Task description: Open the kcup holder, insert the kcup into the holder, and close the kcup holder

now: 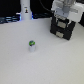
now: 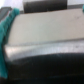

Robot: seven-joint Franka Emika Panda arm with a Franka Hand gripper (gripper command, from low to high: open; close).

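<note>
The end effector (image 1: 64, 13) hung directly above the kcup holder (image 1: 63, 27) at the exterior view's upper right; whether it was spread could not be told. The kcup (image 1: 32, 46) stood upright on the surface (image 1: 55, 62), well apart, toward the exterior view's lower left.
</note>
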